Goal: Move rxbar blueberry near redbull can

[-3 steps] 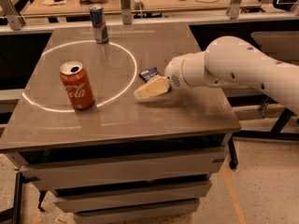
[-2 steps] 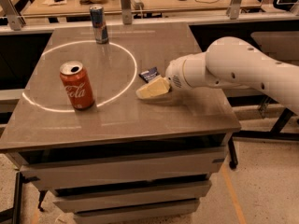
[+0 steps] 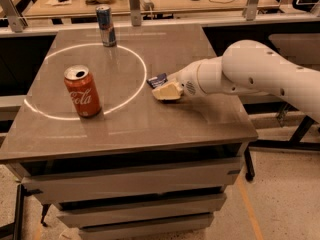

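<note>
The rxbar blueberry [image 3: 157, 80] is a small dark blue wrapper lying flat on the table, just right of a white ring marked on the tabletop. My gripper [image 3: 167, 91] is low over the table, right against the bar's near right side, and covers part of it. The white arm reaches in from the right. The redbull can [image 3: 106, 26], slim and blue-and-silver, stands upright at the table's far edge, well to the far left of the bar.
A red Coca-Cola can [image 3: 82, 91] stands upright at the near left inside the white ring. The grey table [image 3: 200, 129] has drawers below. A bench with clutter runs behind the table, with posts at its edge.
My gripper has shifted slightly farther back and to the right, closer beside the bar. The bar has shifted slightly to the left; both cans have not moved.
</note>
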### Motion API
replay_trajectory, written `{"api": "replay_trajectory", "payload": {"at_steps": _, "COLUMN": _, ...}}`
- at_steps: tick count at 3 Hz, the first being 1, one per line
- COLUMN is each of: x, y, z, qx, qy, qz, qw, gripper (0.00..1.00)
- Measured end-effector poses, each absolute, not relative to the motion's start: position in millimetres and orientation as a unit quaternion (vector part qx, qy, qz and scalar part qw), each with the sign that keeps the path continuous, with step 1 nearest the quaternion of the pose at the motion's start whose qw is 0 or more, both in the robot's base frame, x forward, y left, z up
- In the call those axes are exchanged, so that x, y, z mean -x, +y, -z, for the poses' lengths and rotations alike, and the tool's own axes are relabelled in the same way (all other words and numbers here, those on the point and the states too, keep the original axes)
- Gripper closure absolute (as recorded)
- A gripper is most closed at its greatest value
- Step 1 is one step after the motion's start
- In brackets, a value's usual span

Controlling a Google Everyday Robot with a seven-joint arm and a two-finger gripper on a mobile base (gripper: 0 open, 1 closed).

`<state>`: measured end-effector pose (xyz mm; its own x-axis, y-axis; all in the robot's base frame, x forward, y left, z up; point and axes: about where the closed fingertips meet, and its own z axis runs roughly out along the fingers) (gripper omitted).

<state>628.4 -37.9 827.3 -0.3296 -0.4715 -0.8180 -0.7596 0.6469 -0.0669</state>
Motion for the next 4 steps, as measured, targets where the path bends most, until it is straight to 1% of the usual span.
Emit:
{"api": "replay_trajectory", "payload": {"at_steps": 1, "x": -629, "y": -37, "z": -828, "qx": 0.39, "qy": 0.795, "qz": -0.167, "qw": 0.434, "gripper": 0.83}}
{"api": "replay_trajectory", "payload": {"at_steps": 2, "x": -635, "y": -23, "z": -844, "qx": 0.4, "qy": 0.771, "qz": -0.18, "qw": 0.462, "gripper": 1.0}}
{"api": "replay_trajectory", "payload": {"at_steps": 3, "x": -653, "y": 5, "z": -871, "qx": 0.423, "qy": 0.726, "qz": -0.203, "qw": 0.503, "gripper": 1.0}}
{"api": "replay_trajectory", "payload": {"at_steps": 4, "x": -677, "y": 33, "z": -892, "qx": 0.45, "qy": 0.691, "qz": -0.215, "qw": 0.524, "gripper": 1.0}}
